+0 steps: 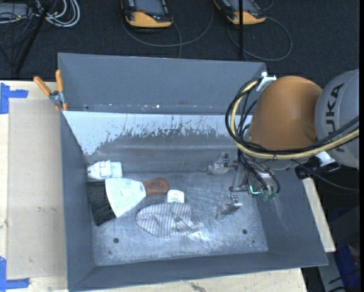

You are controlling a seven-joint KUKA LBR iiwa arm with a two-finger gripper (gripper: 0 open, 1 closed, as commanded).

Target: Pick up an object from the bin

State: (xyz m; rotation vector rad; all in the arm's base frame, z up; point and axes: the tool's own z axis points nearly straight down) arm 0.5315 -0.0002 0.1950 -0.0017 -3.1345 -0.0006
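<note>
My gripper (223,188) hangs low over the bare floor in the right half of the bin, open, with nothing between its fingers. The nearest thing is a small white block (175,196), a short way to its left. Below that block lies a crumpled striped grey cloth (164,219). A hand brush (124,196) with black bristles, a white body and a brown wooden handle lies further left, its handle end close to the white block.
A small white bottle (104,170) lies on its side by the bin's left wall, just above the brush. The arm with its orange cover reaches in over the right rim.
</note>
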